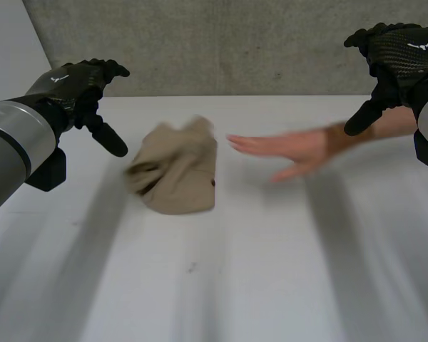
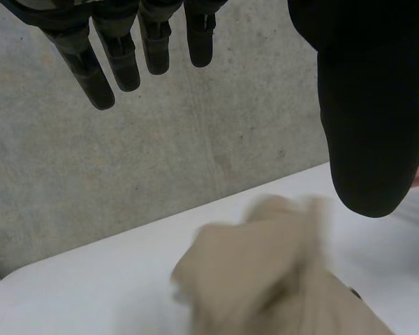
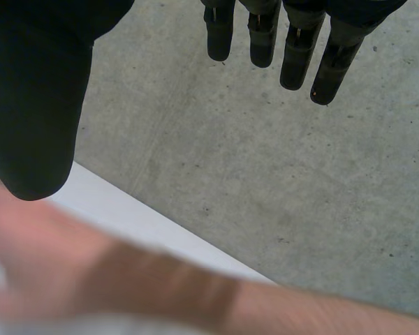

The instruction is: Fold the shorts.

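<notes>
A crumpled pair of beige shorts (image 1: pixel 177 171) lies in a heap on the white table (image 1: pixel 271 271), left of centre. In the left wrist view the shorts (image 2: pixel 279 279) lie below my fingertips, apart from them. My left hand (image 1: pixel 78 89) hovers open above the table's left side, to the left of the shorts and clear of them. My right hand (image 1: pixel 394 60) hangs open high at the right, holding nothing. In each wrist view the fingers (image 2: pixel 126 56) (image 3: pixel 293 42) are straight and spread from the thumb.
A person's hand and forearm (image 1: pixel 299 148) reach in from the right over the table, fingers pointing at the shorts, just short of them; the forearm (image 3: pixel 160 286) passes under my right hand. A grey concrete wall (image 1: pixel 235 43) stands behind the table's far edge.
</notes>
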`<act>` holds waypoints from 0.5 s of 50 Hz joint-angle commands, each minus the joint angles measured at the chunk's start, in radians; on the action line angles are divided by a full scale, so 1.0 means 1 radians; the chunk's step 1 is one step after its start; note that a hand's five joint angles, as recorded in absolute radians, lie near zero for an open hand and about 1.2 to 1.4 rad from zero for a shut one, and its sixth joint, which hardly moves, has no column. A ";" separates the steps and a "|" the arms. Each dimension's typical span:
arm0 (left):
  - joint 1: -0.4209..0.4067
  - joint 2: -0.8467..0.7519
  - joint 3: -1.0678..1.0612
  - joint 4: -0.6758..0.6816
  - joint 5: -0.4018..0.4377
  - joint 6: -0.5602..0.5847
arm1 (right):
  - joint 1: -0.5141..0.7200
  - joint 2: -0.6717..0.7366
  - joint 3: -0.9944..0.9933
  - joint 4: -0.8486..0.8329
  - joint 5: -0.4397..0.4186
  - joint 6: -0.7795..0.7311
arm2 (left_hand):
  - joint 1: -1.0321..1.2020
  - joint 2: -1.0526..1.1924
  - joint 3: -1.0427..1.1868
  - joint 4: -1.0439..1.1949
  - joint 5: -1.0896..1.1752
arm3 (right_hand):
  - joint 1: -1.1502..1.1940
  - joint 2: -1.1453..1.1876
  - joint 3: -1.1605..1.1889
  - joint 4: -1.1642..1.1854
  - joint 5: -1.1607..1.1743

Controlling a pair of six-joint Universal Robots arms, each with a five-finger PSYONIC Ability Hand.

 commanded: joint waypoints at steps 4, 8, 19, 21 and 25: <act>0.001 -0.040 0.001 0.059 -0.004 0.013 | 0.013 0.003 0.008 -0.004 -0.002 -0.006 | -0.015 -0.027 -0.039 -0.031 -0.052 | 0.037 -0.043 -0.028 -0.057 -0.066; 0.003 -0.077 0.005 0.074 -0.006 0.016 | 0.014 0.004 0.011 -0.002 -0.003 -0.009 | -0.015 -0.027 -0.039 -0.031 -0.052 | 0.037 -0.043 -0.028 -0.057 -0.066; 0.018 -0.234 0.042 0.131 -0.006 0.030 | 0.027 0.021 0.031 -0.005 -0.061 -0.059 | 0.012 0.000 -0.012 -0.004 -0.024 | 0.037 -0.043 -0.028 -0.057 -0.066; 0.018 -0.268 0.046 0.154 -0.007 0.042 | 0.027 0.032 0.040 -0.004 -0.084 -0.096 | 0.015 0.003 -0.009 -0.001 -0.021 | 0.037 -0.043 -0.028 -0.057 -0.066; 0.029 -0.339 0.060 0.205 -0.009 0.104 | 0.028 0.050 0.046 -0.004 -0.098 -0.148 | 0.018 0.006 -0.006 0.002 -0.018 | 0.037 -0.043 -0.028 -0.057 -0.066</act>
